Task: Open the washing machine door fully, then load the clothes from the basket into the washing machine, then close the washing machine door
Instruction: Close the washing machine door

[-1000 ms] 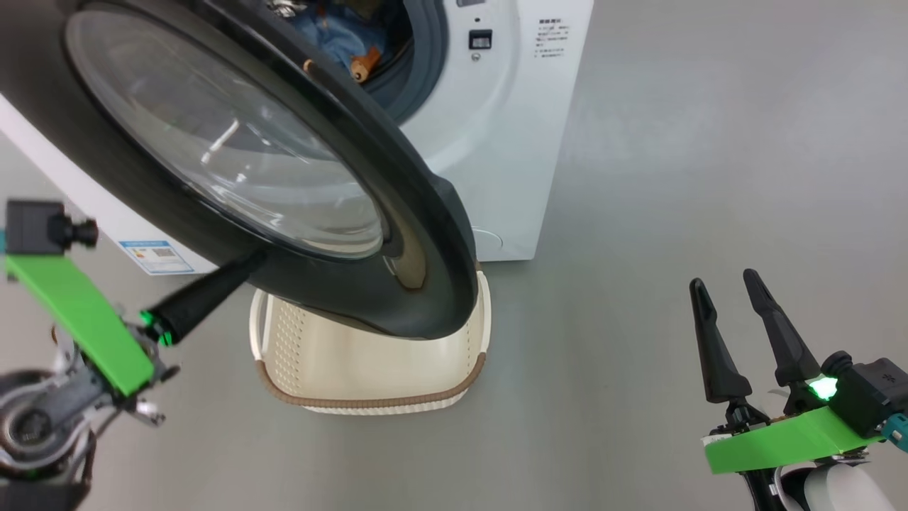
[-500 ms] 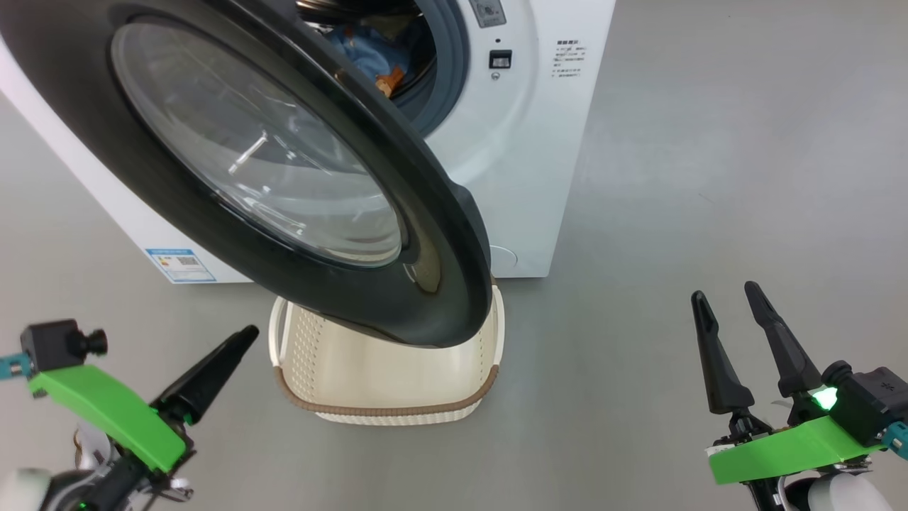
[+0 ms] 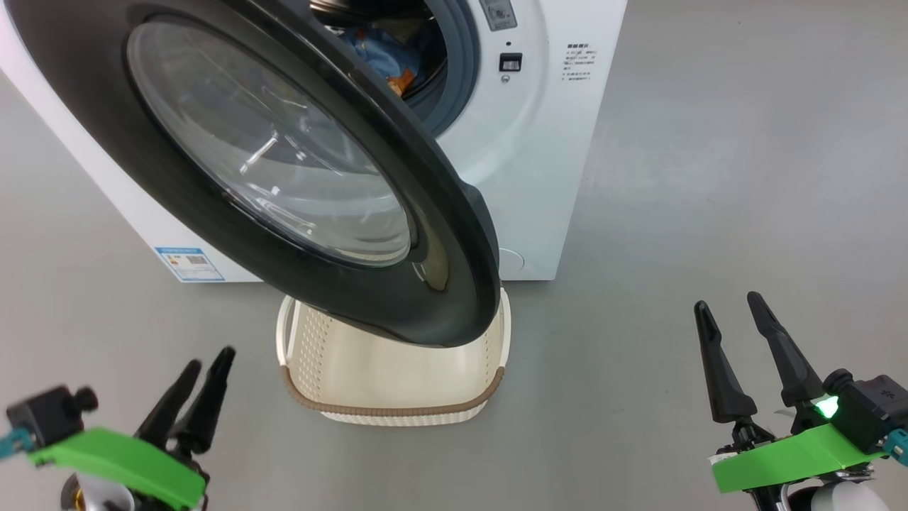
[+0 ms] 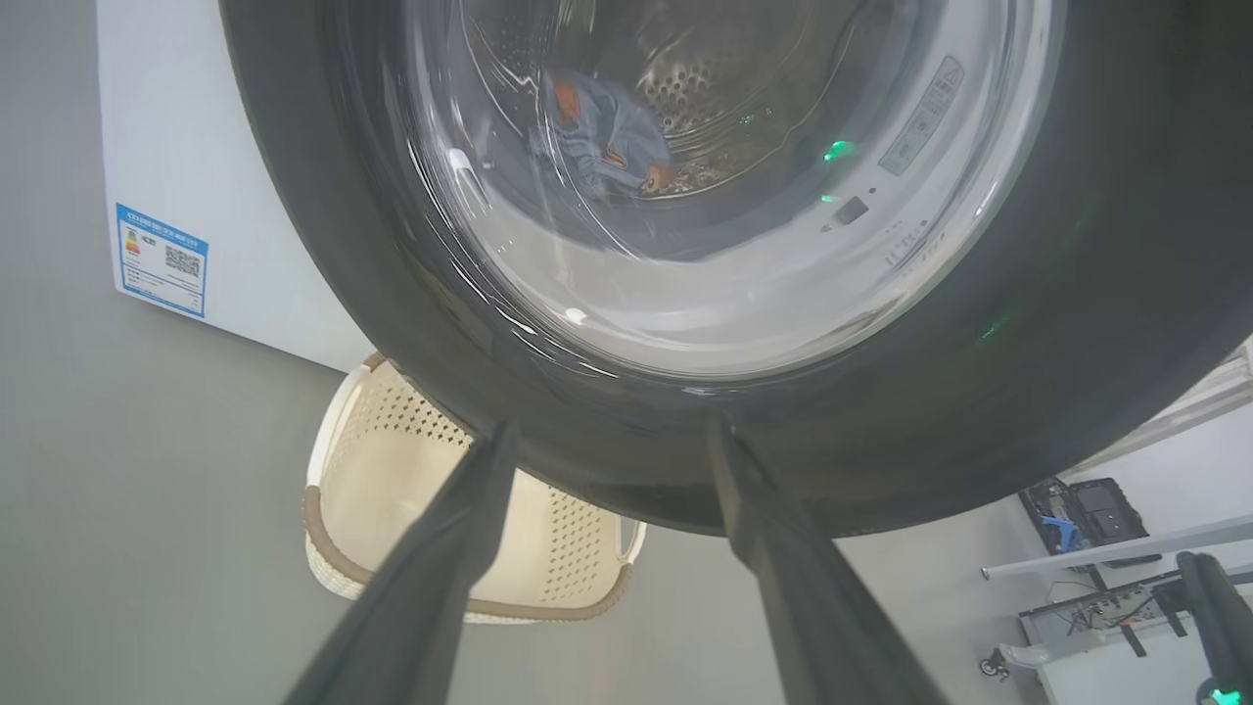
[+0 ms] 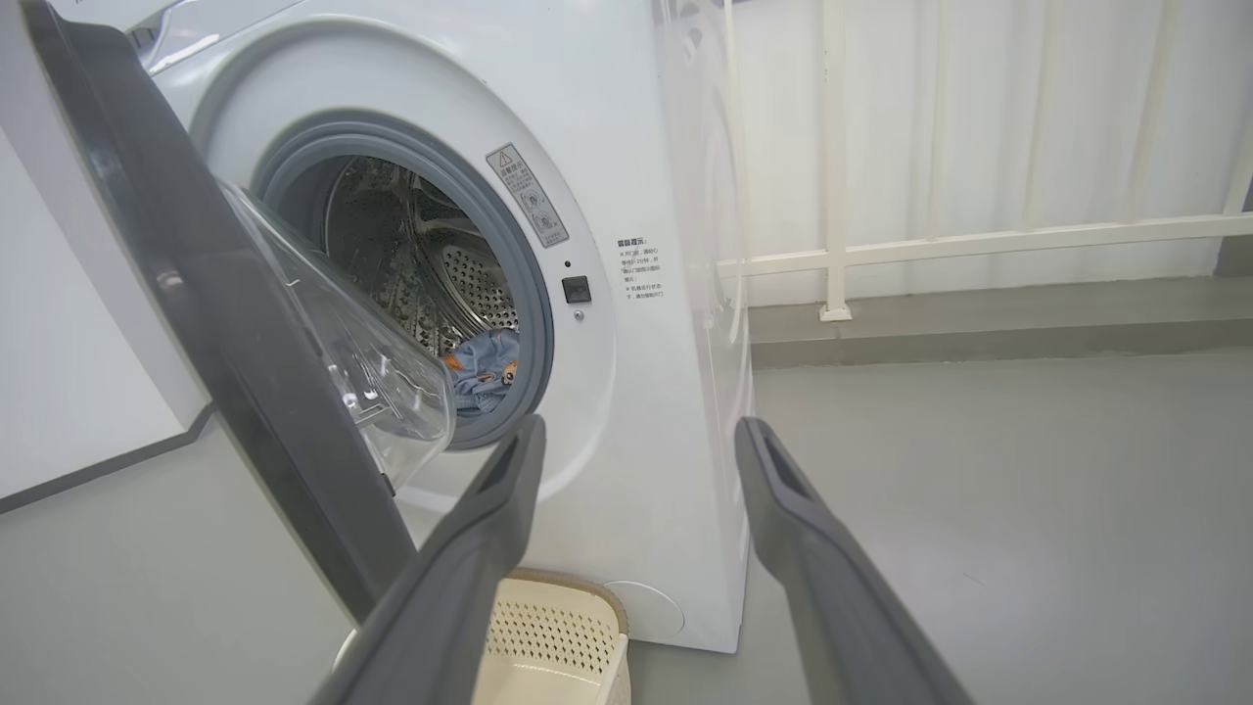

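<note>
The washing machine (image 3: 539, 142) stands with its door (image 3: 454, 270) swung partly out over the basket (image 3: 390, 410). Light blue clothes (image 3: 376, 53) lie inside the drum; they show through the door glass (image 4: 607, 127) and past the door's edge (image 5: 485, 367). What shows of the basket's inside looks empty. My left gripper (image 3: 208, 360) hovers low at the left, a short way in front of the door's lower rim (image 4: 1077, 343). It is open (image 4: 612, 431) with nothing between its fingers. Well clear of the machine, my right gripper (image 3: 727, 302) also stands open (image 5: 636, 431).
A blue label sticker (image 3: 188, 262) marks the machine's front at lower left. Bare grey floor (image 3: 709, 177) stretches to the right of the machine. A white railing (image 5: 979, 240) runs along the wall behind. A desk with equipment (image 4: 1096, 509) stands off to one side.
My left gripper was shut against the door's lower rim; it has drawn back and down and opened. The head view has shifted. The right gripper has kept its pose.
</note>
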### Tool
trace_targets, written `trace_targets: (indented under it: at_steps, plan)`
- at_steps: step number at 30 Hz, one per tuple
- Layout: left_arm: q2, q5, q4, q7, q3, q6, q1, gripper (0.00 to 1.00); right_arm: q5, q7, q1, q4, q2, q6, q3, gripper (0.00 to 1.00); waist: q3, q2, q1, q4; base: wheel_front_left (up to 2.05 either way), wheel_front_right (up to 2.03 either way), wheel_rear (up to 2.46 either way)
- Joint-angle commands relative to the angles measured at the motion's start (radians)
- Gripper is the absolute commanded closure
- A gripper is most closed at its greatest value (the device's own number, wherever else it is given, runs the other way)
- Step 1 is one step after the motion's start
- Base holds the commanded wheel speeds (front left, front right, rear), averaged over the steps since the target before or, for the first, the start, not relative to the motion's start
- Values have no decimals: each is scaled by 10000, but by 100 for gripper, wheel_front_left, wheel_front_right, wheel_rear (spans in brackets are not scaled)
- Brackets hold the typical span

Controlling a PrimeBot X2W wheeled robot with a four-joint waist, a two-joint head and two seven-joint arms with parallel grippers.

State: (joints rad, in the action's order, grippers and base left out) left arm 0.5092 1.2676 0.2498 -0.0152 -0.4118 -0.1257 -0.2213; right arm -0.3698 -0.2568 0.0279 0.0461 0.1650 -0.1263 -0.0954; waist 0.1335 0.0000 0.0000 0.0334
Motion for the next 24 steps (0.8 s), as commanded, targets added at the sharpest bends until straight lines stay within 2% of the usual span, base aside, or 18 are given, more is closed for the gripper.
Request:
trace_targets:
  at_steps: [1,5,10,17,24]
  plan:
    - [378,-149,-61,-320,319,-50,-194,0,8,-49,21,-202,175,-44,-193,0,-7,0,0,-9,0,0,0]
    - [417,-849,577,-1788,-229,-50,-214,0,-5,-49,-19,-167,161,-44,-167,0,-45,0,0,-25,0,0,0]
    - [244,-1957,1411,-2440,-152,-50,-417,0,-9,-49,-52,-135,158,-44,-88,0,-39,0,0,-4,0,0,0]
    - [-942,-5107,1253,-2462,2269,-50,-63,0,-13,-49,-67,-103,134,-44,49,0,-55,0,0,70,0,0,0]
    - [-2007,-7929,469,-2464,3795,-50,560,0,-16,-49,-86,-101,133,-44,97,0,-88,0,0,89,0,0,0]
